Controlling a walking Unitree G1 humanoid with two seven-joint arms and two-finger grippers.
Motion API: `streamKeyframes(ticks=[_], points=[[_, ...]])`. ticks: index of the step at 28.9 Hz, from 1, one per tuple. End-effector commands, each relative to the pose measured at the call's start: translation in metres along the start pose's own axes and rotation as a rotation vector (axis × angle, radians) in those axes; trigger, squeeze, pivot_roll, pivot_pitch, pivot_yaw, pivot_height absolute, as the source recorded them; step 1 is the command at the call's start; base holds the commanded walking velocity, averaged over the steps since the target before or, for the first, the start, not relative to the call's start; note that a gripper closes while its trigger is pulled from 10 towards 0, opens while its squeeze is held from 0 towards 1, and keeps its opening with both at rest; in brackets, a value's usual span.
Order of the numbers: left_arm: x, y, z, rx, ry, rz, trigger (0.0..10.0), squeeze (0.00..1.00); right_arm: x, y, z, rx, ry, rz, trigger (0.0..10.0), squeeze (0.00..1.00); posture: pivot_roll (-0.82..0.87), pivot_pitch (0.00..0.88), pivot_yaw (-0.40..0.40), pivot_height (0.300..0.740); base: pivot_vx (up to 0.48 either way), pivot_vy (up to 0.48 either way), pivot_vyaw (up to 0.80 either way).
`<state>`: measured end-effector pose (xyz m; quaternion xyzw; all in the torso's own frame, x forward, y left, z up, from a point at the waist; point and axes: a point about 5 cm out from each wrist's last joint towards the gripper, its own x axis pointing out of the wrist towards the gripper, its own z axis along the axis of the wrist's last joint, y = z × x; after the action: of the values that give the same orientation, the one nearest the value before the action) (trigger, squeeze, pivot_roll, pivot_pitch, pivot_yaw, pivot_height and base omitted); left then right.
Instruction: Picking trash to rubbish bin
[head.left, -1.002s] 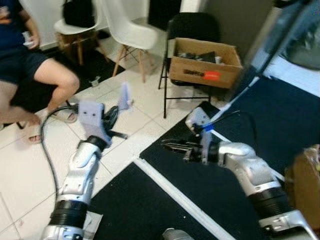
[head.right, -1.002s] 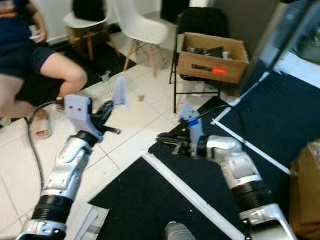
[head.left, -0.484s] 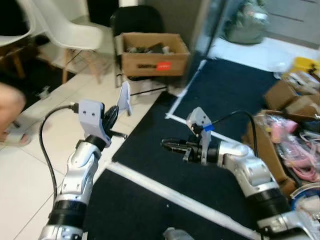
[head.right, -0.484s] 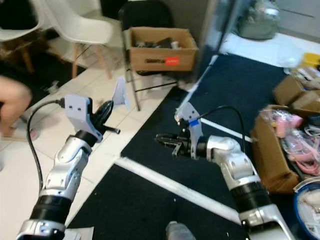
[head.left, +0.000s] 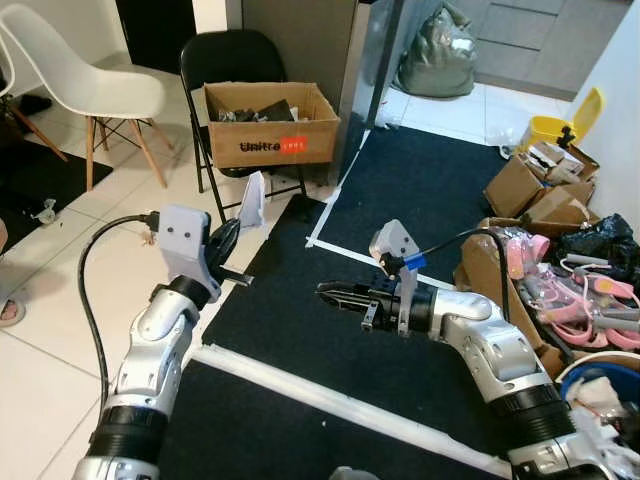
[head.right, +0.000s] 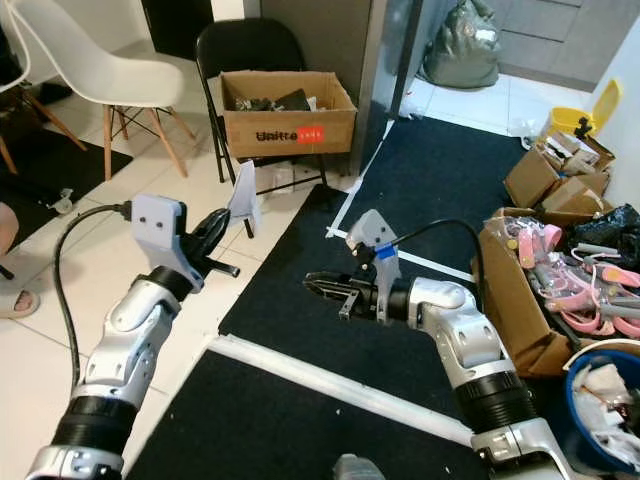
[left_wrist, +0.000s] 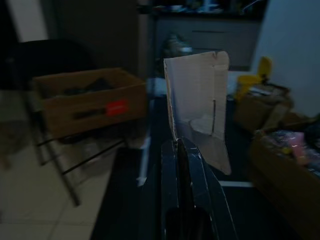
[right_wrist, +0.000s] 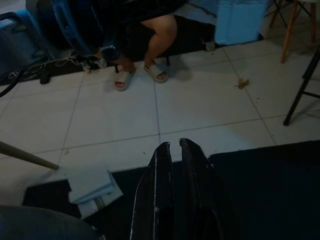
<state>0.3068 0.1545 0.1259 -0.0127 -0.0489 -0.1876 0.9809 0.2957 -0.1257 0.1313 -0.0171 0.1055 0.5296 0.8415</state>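
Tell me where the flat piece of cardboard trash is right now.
The cardboard piece is pinched upright in the left gripper, held up on the robot's left in the eye views, in front of the black folding chair carrying an open cardboard box.

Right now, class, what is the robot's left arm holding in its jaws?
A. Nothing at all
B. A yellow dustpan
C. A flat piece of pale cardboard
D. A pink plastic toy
C. The left gripper is shut on a flat piece of pale cardboard, which stands upright from its fingertips, held above the floor in front of the brown box on the black chair.
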Motion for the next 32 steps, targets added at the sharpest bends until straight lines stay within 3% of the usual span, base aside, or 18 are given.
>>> streamKeyframes(ticks=[1,21,26,32], points=[[-0.0001,-0.0002,-0.0036,-0.009,0.021,-0.008,10.0,0.00,-0.0009,-0.0006,0.0038,-0.019,-0.012,0.000,10.0,0.00,0.00,0.000,-0.027,0.740,0.458,0.000,0.00],[-0.0002,-0.0003,-0.0039,-0.008,0.022,-0.017,10.0,0.00,0.0001,0.0007,0.0044,-0.020,0.002,0.003,10.0,0.00,0.00,0.000,-0.027,0.740,0.407,0.000,0.00],[-0.0001,-0.0003,-0.0037,-0.008,0.022,-0.018,10.0,0.00,0.0001,0.0002,0.0046,-0.014,-0.008,-0.002,10.0,0.00,0.00,0.000,-0.027,0.740,0.399,0.000,-0.70],[0.0001,-0.0006,-0.0034,-0.006,0.021,-0.019,10.0,0.00,0.0000,0.0000,0.0056,-0.029,-0.014,-0.001,10.0,0.00,0.00,0.000,-0.027,0.740,0.399,0.000,0.00]])
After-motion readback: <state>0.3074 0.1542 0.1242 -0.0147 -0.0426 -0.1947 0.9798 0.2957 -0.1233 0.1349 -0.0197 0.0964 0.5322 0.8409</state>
